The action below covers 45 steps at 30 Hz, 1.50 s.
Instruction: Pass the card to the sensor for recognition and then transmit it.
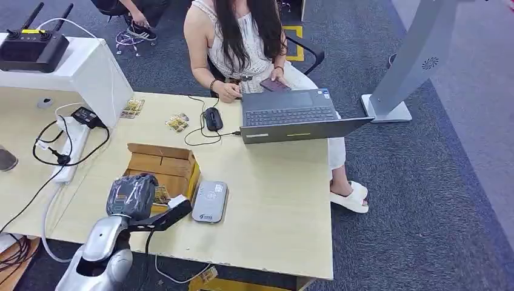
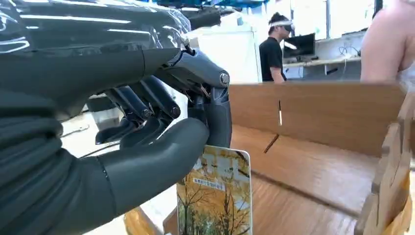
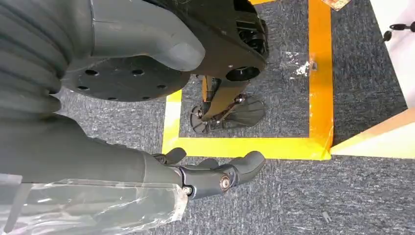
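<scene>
One card point(image 2: 215, 196), printed with yellow autumn trees, is the thing the robot has hold of. In the head view the left hand point(image 1: 132, 195) hangs over the near edge of an open cardboard box point(image 1: 162, 167) on the pale table point(image 1: 273, 206); a grey card sensor point(image 1: 210, 201) lies flat just beside the box, on the side away from the arm. Farther back a person point(image 1: 242, 42) sits at a laptop point(image 1: 294, 115) with a black mouse point(image 1: 213, 119) next to it, and a white power strip point(image 1: 70, 151) lies toward the table's left.

In the left wrist view the left hand pinches the card upright between its thick thumb and a dark finger, inside the box.

In the right wrist view the right hand point(image 3: 210, 174) hangs over grey carpet point(image 3: 362, 63) with yellow tape point(image 3: 320, 73), fingers loosely apart and holding nothing
</scene>
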### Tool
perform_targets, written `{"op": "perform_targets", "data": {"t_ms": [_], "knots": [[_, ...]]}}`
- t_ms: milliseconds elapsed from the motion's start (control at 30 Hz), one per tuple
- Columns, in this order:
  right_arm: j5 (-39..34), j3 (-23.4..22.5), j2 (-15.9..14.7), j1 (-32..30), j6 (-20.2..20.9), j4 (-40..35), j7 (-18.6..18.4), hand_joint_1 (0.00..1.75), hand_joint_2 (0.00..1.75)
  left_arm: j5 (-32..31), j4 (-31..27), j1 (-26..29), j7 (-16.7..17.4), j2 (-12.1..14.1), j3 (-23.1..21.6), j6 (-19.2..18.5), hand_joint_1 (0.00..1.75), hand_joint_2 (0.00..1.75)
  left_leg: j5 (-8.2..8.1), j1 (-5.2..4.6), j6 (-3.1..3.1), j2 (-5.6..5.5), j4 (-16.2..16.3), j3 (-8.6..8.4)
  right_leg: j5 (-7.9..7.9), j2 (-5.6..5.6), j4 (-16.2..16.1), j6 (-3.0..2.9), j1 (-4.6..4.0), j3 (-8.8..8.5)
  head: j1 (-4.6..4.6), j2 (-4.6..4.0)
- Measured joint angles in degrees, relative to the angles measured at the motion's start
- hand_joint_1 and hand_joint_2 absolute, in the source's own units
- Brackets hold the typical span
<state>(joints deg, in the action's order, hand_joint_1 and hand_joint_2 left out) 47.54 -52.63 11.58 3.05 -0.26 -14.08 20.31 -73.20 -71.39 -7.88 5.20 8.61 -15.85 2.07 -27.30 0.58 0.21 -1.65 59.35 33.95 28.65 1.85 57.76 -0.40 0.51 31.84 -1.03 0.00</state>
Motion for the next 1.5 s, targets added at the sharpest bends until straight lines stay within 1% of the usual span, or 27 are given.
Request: {"op": "perform_targets", "data": {"t_ms": [167, 267, 400, 567, 600, 967, 1100, 1233, 1333, 1400, 1500], "knots": [[0.72, 0.00, 0.00, 0.24, 0.02, 0.02, 0.22, 0.00, 1.75, -1.07, -0.24, -2.85, 0.44, -0.81, 0.50, 3.07, 1.75, 1.75, 0.02, 0.00, -0.01, 0.00, 0.01, -0.01, -0.03, -0.01, 0.00, -0.01, 0.00, -0.01, 0.00, 0.00], [1.14, 0.00, 0.00, 0.40, 0.02, 0.02, 0.20, 0.00, 1.75, -2.08, -0.18, -5.58, 0.50, -1.22, 1.29, 5.09, 1.75, 1.75, 0.07, 0.00, 0.03, -0.02, 0.02, 0.00, -0.04, -0.03, 0.00, -0.01, 0.00, -0.02, 0.00, 0.00], [1.51, 0.00, 0.00, 0.77, 0.09, 0.02, 0.22, 0.00, 1.75, -2.76, 0.50, -9.42, 0.59, -1.88, 2.30, 5.82, 1.75, 1.75, 0.07, 0.00, 0.03, -0.01, 0.02, -0.01, -0.05, -0.02, 0.02, -0.01, 0.00, -0.03, -0.02, 0.00], [1.60, 0.00, 0.00, 0.81, 0.07, 0.02, 0.20, 0.00, 1.75, -2.93, 0.88, -10.87, 0.50, -2.49, 2.89, 5.84, 1.75, 1.75, 0.07, 0.00, 0.03, -0.01, 0.02, 0.00, -0.04, -0.01, 0.01, -0.01, 0.00, -0.02, -0.02, 0.00], [1.57, 0.00, 0.00, 0.82, 0.09, 0.02, 0.20, 0.00, 1.75, -2.95, 1.00, -11.03, 0.48, -2.56, 2.93, 5.86, 0.00, 1.75, 0.07, 0.00, 0.03, -0.01, 0.02, 0.00, -0.04, -0.02, 0.01, -0.01, 0.00, -0.02, 0.00, 0.00], [1.64, 0.00, 0.02, 0.84, 0.07, 0.04, 0.15, 0.00, 1.75, -2.06, 2.47, -10.74, -1.64, -2.82, 3.04, 5.53, 0.00, 1.75, 0.07, 0.00, 0.03, -0.01, 0.01, 0.00, -0.04, -0.02, 0.01, -0.01, 0.00, -0.02, 0.00, 0.00], [1.40, -0.42, 0.02, 0.82, 0.00, 0.07, 0.37, 0.00, 1.75, -1.55, 2.16, -9.09, -3.08, -2.86, 3.04, 4.94, 0.00, 1.75, 0.06, 0.00, 0.03, 0.00, 0.02, 0.00, -0.04, -0.01, 0.01, -0.01, 0.00, -0.02, 0.00, 0.00], [1.03, -1.09, 0.02, 0.75, 0.00, 0.07, 0.66, 0.00, 1.75, -1.14, 0.50, -7.04, -3.69, -2.88, 3.04, 4.55, 0.00, 1.75, 0.06, 0.00, 0.04, -0.01, 0.02, 0.02, -0.04, -0.01, 0.01, -0.01, 0.00, 0.00, -0.02, 0.00], [0.72, -1.42, 0.02, 0.64, -0.18, 0.07, 0.96, 0.00, 1.75, -0.22, -1.36, -5.43, -4.79, -2.84, 3.04, 4.11, 0.00, 1.75, 0.05, 0.00, 0.04, 0.00, 0.01, 0.01, -0.04, 0.00, 0.01, -0.01, 0.00, -0.01, -0.02, 0.00], [0.46, -1.77, 0.02, 0.55, -0.18, 0.04, 1.09, 0.00, 1.75, 0.79, -3.33, -3.42, -5.68, -2.73, 3.02, 3.37, 0.00, 1.75, 0.05, -0.01, 0.04, 0.02, 0.01, 0.01, -0.04, 0.02, 0.01, -0.01, 0.00, -0.01, 0.00, 0.00], [0.41, -2.64, 0.00, 0.40, -0.15, 0.02, 1.25, 0.00, 1.75, 1.55, -6.73, 0.36, -6.49, -2.14, 2.49, 3.26, 0.00, 1.75, 0.03, 0.00, 0.02, 0.02, 0.01, 0.01, -0.03, 0.02, 0.01, -0.01, 0.00, 0.01, 0.00, 0.00]]}}
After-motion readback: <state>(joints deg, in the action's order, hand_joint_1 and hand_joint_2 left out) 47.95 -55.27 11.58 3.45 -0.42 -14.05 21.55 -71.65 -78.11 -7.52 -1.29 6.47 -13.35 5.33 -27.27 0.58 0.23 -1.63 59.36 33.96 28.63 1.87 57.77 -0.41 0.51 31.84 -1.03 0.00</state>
